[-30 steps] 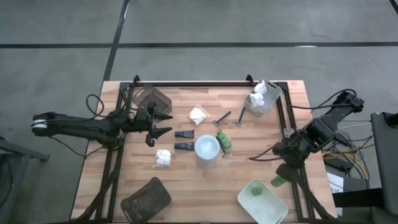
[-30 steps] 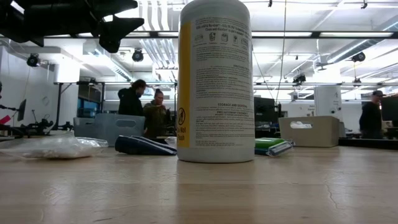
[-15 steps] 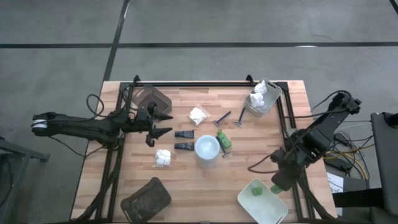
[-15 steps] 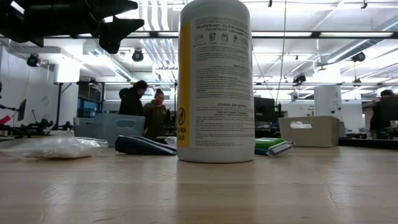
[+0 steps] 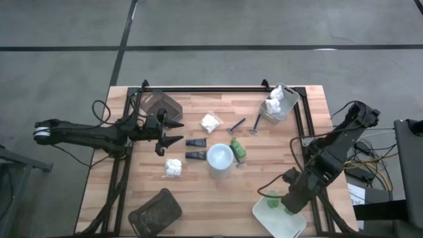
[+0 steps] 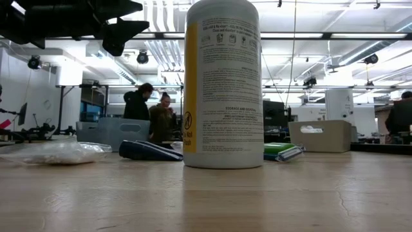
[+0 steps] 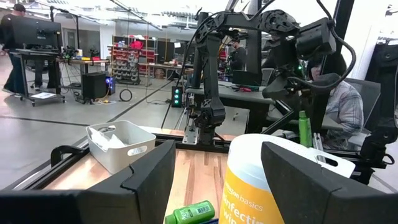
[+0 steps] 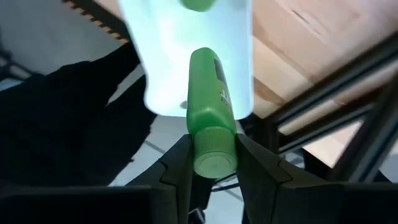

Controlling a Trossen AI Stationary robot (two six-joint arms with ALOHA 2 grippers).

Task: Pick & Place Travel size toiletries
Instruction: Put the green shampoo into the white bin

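Observation:
My right gripper (image 5: 291, 200) is shut on a small green bottle (image 8: 209, 93) above the pale tray (image 5: 281, 221) at the near right. That tray holds one green piece (image 5: 271, 203). My left gripper (image 5: 177, 131) hangs open and empty at the table's left, clear of the top. The yellow white-capped bottle (image 5: 220, 158) stands upright mid-table. Near it lie two dark tubes (image 5: 195, 149), two white packets (image 5: 174, 167) (image 5: 211, 122), three razors (image 5: 246, 125) and another green bottle (image 5: 237, 149). My right gripper pinches the green bottle at its cap end (image 8: 214, 149) between the two fingers. The bottle's body reaches forward past the fingertips, in line with them. It is lifted clear, over the pale tray's corner (image 8: 161, 93).
A second pale tray (image 5: 285, 112) with white packets stands at the far right. Dark trays sit at the far left (image 5: 160, 104) and near left (image 5: 155, 210). A black frame rail (image 5: 218, 89) runs along the table's edges. People stand in the room beyond the table.
My right gripper has gone toward the table's near edge and a little toward the left, carrying the green bottle, and now hangs over the near-right pale tray. It stays shut on the bottle.

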